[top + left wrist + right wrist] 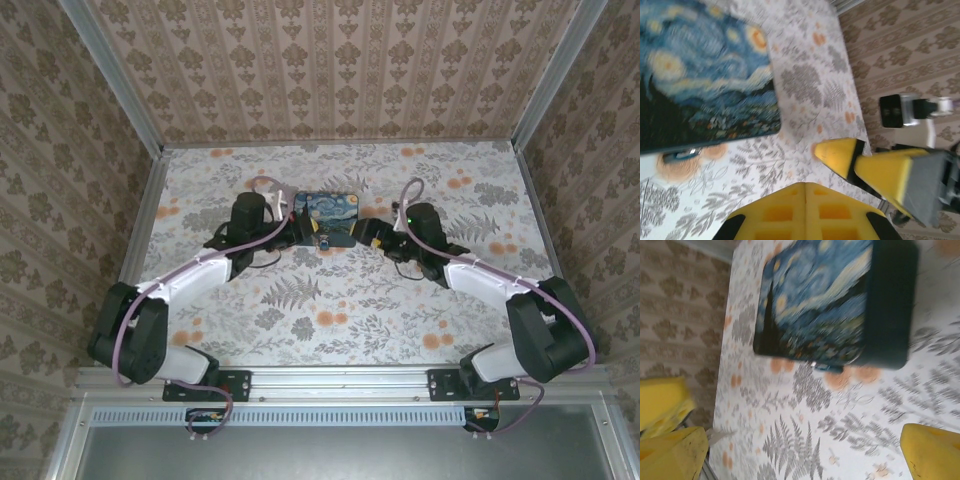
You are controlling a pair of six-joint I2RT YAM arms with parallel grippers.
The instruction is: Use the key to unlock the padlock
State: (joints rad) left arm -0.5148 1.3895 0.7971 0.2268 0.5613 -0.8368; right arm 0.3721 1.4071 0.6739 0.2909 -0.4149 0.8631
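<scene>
The padlock [325,243] is a tiny bluish speck at the near edge of the Starry Night tin [330,218]. It pokes out from under the tin's edge in the left wrist view [682,155] and the right wrist view [828,367]. My left gripper [297,232] sits just left of the padlock; its yellow fingers [805,186] are pressed together with nothing visible between them. My right gripper [372,238] sits just right of the padlock, and its fingers [802,452] are spread wide over bare cloth. The key is hidden.
The tin [700,75] [830,300] lies flat on the floral tablecloth [330,310]. The right gripper's yellow fingers [840,156] appear close beside my left fingers. Patterned walls enclose the table on three sides.
</scene>
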